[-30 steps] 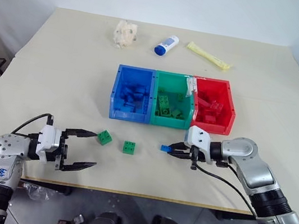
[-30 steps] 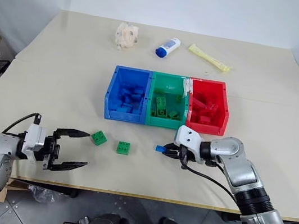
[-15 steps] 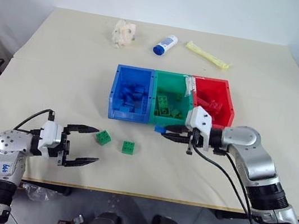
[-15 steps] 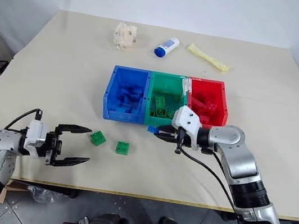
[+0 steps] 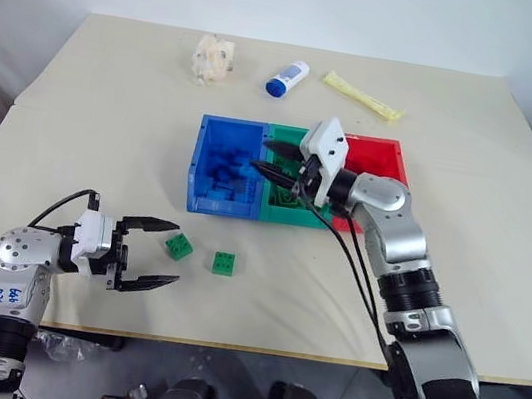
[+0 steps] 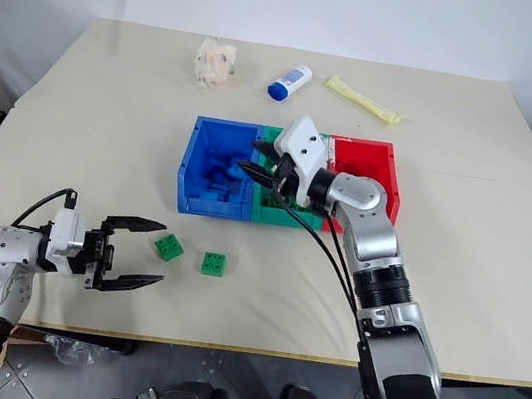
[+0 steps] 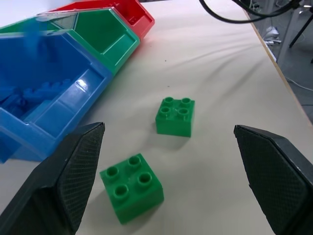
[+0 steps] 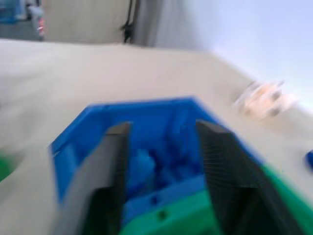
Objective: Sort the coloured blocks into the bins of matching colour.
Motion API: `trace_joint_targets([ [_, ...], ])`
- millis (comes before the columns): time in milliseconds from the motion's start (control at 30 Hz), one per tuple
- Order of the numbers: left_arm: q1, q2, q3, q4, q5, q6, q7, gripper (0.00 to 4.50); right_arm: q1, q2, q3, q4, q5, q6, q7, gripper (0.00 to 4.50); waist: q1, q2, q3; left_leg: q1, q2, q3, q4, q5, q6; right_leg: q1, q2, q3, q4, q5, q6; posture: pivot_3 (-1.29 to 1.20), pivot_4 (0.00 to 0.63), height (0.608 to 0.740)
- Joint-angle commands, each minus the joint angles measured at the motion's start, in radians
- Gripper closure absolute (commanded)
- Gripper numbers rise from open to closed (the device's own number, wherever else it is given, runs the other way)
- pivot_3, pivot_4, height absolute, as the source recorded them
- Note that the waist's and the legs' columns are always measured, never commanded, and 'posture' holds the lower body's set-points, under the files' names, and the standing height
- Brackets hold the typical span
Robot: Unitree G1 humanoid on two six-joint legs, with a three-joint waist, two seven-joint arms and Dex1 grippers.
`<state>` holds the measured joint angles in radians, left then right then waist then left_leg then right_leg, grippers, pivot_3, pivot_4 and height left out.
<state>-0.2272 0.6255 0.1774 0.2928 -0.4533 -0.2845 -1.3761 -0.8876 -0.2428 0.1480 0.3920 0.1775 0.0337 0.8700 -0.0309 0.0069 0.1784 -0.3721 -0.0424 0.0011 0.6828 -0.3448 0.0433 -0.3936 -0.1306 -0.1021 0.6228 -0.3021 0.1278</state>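
The three joined bins stand mid-table: blue [image 5: 213, 163], green [image 5: 281, 208] and red [image 5: 385, 161], each holding bricks of its own colour. My right gripper [image 5: 261, 155] hovers over the blue bin's right side, fingers apart, nothing visible between them. In the right wrist view the blue bin [image 8: 146, 122] lies straight ahead between the fingers. Two green blocks [image 5: 178, 245] [image 5: 225, 264] lie on the table in front of the blue bin. My left gripper [image 5: 148, 255] is open just left of the nearer green block [image 7: 131, 186], apart from it.
Along the far side of the table lie a crumpled whitish wad [image 5: 212, 57], a white bottle with a blue cap [image 5: 287, 78] and a yellow packet [image 5: 363, 96]. The table's front edge [image 5: 253, 347] runs close behind the left gripper.
My right gripper rose from the table in front of the bins, swung left over the blue bin and opened; the small blue block is no longer in its fingertips. The left gripper stayed put.
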Motion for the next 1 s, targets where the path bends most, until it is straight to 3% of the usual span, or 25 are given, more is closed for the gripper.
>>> trace_joint_targets([
  [33, -0.011, -0.005, 0.004, -0.004, -0.009, -0.012, 0.007, 0.00, 0.048, -0.031, -0.004, -0.081, 0.019, -0.006, 0.052, 1.04, 0.002, 0.000, 0.000, 0.000, 0.000, -0.001, 0.000, 0.000, 0.000, 0.000, 0.000, 0.000, 0.000, 0.000, 0.000, 0.00, 0.150, 0.740],
  [67, -0.015, -0.007, 0.003, -0.001, -0.008, -0.012, 0.008, 0.00, 0.080, -0.062, -0.005, -0.127, 0.039, 0.012, 0.095, 0.74, 0.003, 0.000, 0.000, 0.000, -0.001, -0.001, 0.000, 0.000, 0.000, 0.001, 0.000, -0.001, 0.000, 0.000, 0.000, 0.00, 0.150, 0.740],
  [367, -0.041, -0.011, -0.005, 0.018, -0.002, -0.001, 0.011, 0.00, 0.249, -0.288, -0.058, -0.329, 0.160, 0.138, 0.301, 0.74, 0.005, 0.000, 0.000, -0.001, -0.002, -0.001, 0.001, 0.000, 0.001, 0.002, -0.002, -0.001, -0.002, 0.000, 0.000, 0.00, 0.150, 0.740],
  [633, 0.011, 0.025, 0.029, -0.042, 0.051, 0.093, 0.198, 0.00, 0.411, -0.502, -0.129, -0.371, 0.226, 0.189, 0.457, 0.74, 0.008, 0.000, 0.000, -0.001, -0.001, 0.000, 0.000, 0.000, 0.001, 0.002, -0.003, -0.001, -0.004, 0.000, 0.000, 0.00, 0.150, 0.740],
  [800, 0.077, 0.042, 0.062, -0.118, 0.029, 0.117, 0.245, 0.00, 0.458, -0.567, -0.152, -0.352, 0.233, 0.209, 0.493, 0.74, 0.009, 0.000, 0.000, -0.001, 0.000, 0.001, 0.000, 0.000, 0.001, 0.004, -0.003, 0.001, -0.007, 0.000, 0.000, 0.00, 0.150, 0.740],
  [933, 0.213, 0.058, 0.140, -0.231, -0.014, 0.126, 0.253, 0.00, 0.469, -0.592, -0.185, -0.296, 0.236, 0.193, 0.507, 0.03, 0.005, 0.000, 0.000, -0.001, 0.002, 0.001, 0.000, -0.001, 0.000, 0.004, -0.003, 0.004, -0.010, 0.000, 0.000, 0.00, 0.150, 0.740],
  [1000, 0.282, 0.070, 0.173, -0.278, -0.027, 0.136, 0.256, 0.00, 0.463, -0.578, -0.208, -0.272, 0.266, 0.176, 0.531, 0.03, 0.004, 0.000, 0.001, -0.001, 0.002, 0.001, -0.001, -0.001, -0.001, 0.004, -0.003, 0.005, -0.012, 0.000, 0.000, 0.00, 0.150, 0.740],
])
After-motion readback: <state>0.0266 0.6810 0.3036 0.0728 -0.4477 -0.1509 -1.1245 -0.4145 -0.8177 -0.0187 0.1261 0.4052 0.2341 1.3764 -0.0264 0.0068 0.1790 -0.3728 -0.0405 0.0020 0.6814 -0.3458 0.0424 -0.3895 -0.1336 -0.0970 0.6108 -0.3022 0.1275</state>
